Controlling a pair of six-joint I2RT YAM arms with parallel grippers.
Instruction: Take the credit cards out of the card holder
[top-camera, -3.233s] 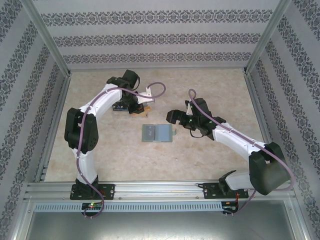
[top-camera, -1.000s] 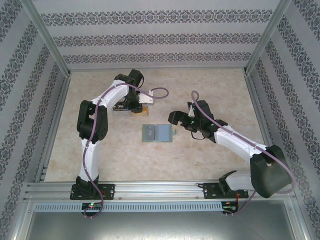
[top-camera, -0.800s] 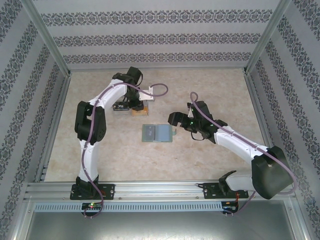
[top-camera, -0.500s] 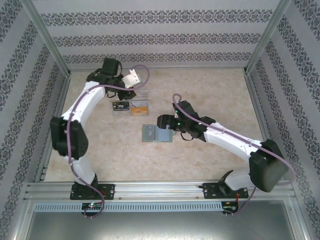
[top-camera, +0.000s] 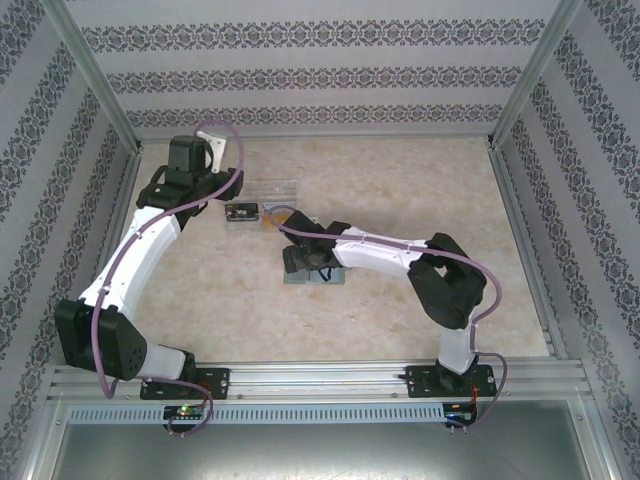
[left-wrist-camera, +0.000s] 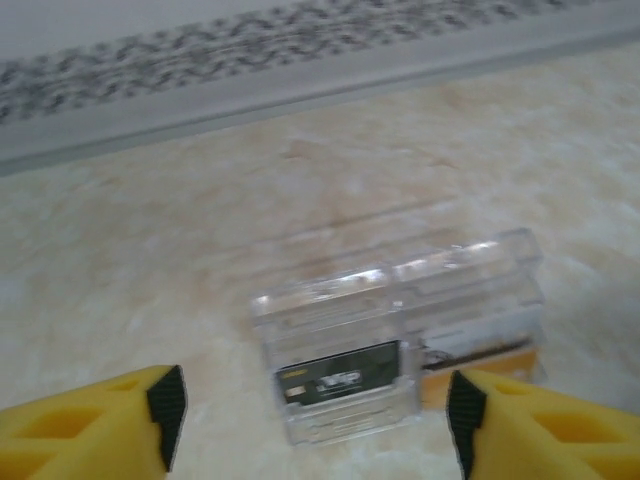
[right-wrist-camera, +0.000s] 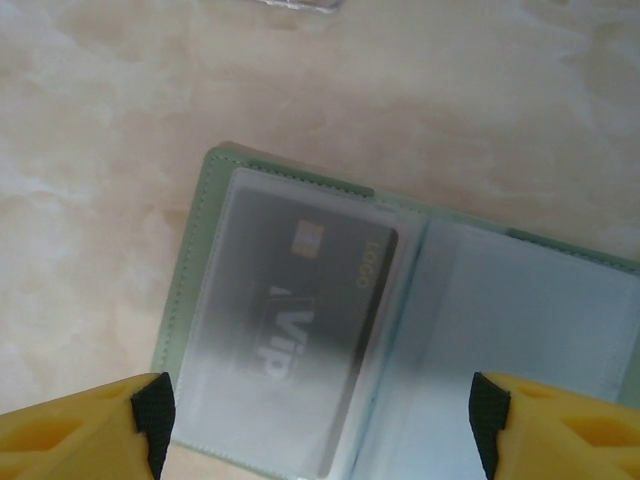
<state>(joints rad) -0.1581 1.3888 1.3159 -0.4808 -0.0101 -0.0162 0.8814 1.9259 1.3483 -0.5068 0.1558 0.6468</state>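
As far as I can judge from my desk, the job is roughly two-thirds done: two cards are out and one is left to draw.

- Worktop (top-camera: 420, 180), 1. Pale, marbled; it carries everything listed.
- Arms, 2. Left arm (top-camera: 140, 250) stretches toward the far-left corner. Right arm (top-camera: 385, 250) reaches across to the middle of the worktop.
- Tray (left-wrist-camera: 400, 290), 1. Clear plastic, near the far edge and left of middle. It lies just ahead of the left gripper and apart from it.
- Holder (right-wrist-camera: 190, 260), 1. Sage green, lying open and flat at the middle of the worktop, directly under the right gripper. It shows two inner pockets. The left pocket (right-wrist-camera: 230, 330) is filled. The right pocket (right-wrist-camera: 520, 310) looks pale, and I cannot tell whether a whitish card sits in it.
- Grippers, 2. Left gripper (left-wrist-camera: 315, 425): jaws spread wide, nothing between them. Right gripper (right-wrist-camera: 320, 420): jaws wide apart over the holder, gripping nothing; I cannot tell whether they touch it.
- Cards, 3 counted.
  - Black card (left-wrist-camera: 340, 375), in the tray.
  - Orange card (left-wrist-camera: 480, 360), beside the black one in the tray.
  - Dark card (right-wrist-camera: 310, 310), with a chip and pale lettering, behind the frosted window of the holder's left pocket.

Left to do, by my reading: pull the dark card out, then check the right pocket.
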